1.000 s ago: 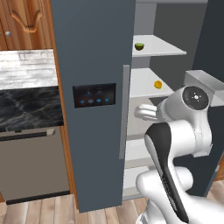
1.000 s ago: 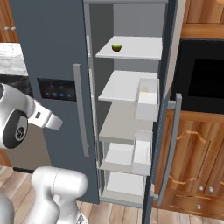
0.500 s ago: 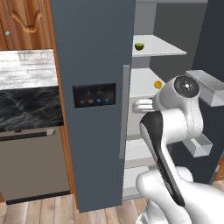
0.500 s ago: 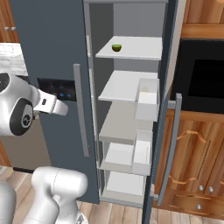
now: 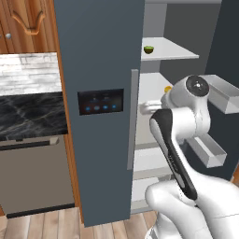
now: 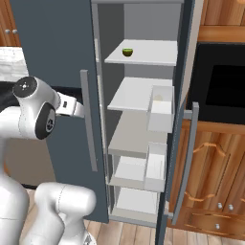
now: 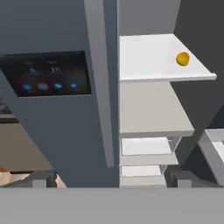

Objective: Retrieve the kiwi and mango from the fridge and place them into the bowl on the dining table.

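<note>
Fridge (image 5: 100,60) open on its right side; tool (image 7: 109,179) at full spread, holding nothing.

The kiwi (image 5: 148,49) sits on the top shelf (image 6: 143,52), toward its left front as seen from the right base view. The mango (image 7: 183,58) rests on the second shelf (image 7: 153,57), near its right edge in the hand view; in the left base view it (image 5: 167,88) is partly hidden behind the arm. The tool hangs in front of the fridge at about the height of the blue-lit panel (image 5: 100,101), just beside the pale handle (image 7: 101,83), with both finger tips (image 7: 43,179) clear of every surface. White door bins (image 6: 161,108) line the opened door.
</note>
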You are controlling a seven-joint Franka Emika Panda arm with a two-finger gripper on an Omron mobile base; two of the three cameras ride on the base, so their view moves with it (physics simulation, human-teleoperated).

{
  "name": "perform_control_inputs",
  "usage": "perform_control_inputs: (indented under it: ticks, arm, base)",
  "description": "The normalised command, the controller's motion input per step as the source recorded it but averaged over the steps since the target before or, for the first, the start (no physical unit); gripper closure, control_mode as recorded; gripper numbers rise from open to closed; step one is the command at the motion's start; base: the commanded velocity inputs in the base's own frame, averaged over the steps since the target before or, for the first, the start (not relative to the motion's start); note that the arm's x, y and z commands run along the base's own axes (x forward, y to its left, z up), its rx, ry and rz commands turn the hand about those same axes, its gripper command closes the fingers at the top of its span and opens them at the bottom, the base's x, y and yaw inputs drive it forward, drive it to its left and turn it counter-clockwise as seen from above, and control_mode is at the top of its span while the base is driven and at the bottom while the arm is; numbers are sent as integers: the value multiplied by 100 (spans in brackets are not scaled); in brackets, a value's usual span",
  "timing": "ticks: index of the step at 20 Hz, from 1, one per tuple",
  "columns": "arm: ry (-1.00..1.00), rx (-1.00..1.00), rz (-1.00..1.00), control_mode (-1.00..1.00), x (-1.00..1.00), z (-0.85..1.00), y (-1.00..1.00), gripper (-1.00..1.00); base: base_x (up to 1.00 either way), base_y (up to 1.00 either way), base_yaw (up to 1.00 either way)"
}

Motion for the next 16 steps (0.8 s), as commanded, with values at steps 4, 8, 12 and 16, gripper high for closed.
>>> perform_control_inputs:
  ticks: [4,8,12,16]
  arm:
    - [-17,0,0,-100,36,-19,1,-100]
    - [-8,0,0,-100,54,-6,0,-100]
    - [1,0,1,-100,61,0,0,-100]
    - [7,0,0,-100,52,0,20,-100]
  base:
    - [0,0,0]
    - [0,0,0]
    - [0,0,0]
    - [0,0,0]
